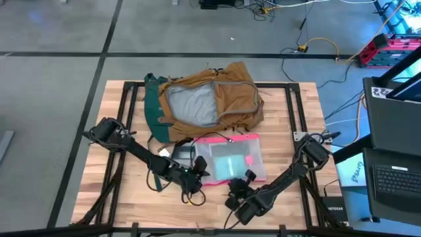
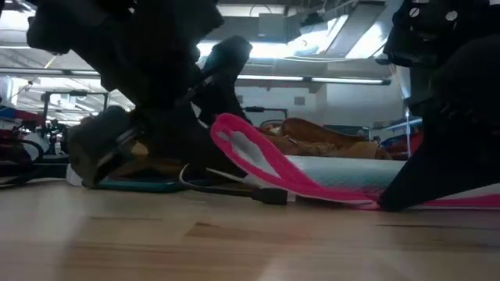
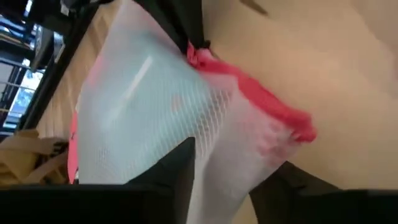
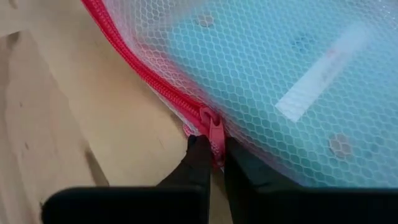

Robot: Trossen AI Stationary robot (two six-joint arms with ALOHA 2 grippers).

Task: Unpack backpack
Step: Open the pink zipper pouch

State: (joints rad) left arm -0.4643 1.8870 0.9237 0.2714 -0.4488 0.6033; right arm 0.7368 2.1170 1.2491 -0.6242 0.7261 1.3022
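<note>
The tan-brown backpack [image 1: 210, 99] lies open at the table's far middle, its grey lining showing. Just in front of it lies a clear mesh pouch with a pink zip edge [image 1: 230, 158], holding a flat pale-teal thing. My left gripper [image 3: 227, 168] is open by the pouch at its near left corner [image 1: 196, 172]. My right gripper [image 4: 214, 149] is shut on the pink zip pull at the pouch's near edge [image 1: 247, 178]. My left gripper has its two fingers wide apart by the pouch's mesh wall [image 3: 217, 155], close to the pink-edged near left corner [image 3: 292, 121]. That corner [image 2: 234, 133] is lifted off the table, and the rest of the pouch slopes down onto the wood. My right gripper pinches the pink zip pull [image 4: 214, 130] between its two fingertips [image 4: 199, 155], at the pouch's near edge. The fingers come low from the table's near side, pointing toward the pouch. The pouch lies flat on the table here.
A dark cable with a plug [image 2: 266, 195] and small dark and white items [image 1: 170, 153] lie left of the pouch, between it and the backpack. Black rails [image 1: 131, 118] run along the tabletop's sides. Bare wood [image 1: 289, 125] shows to the right.
</note>
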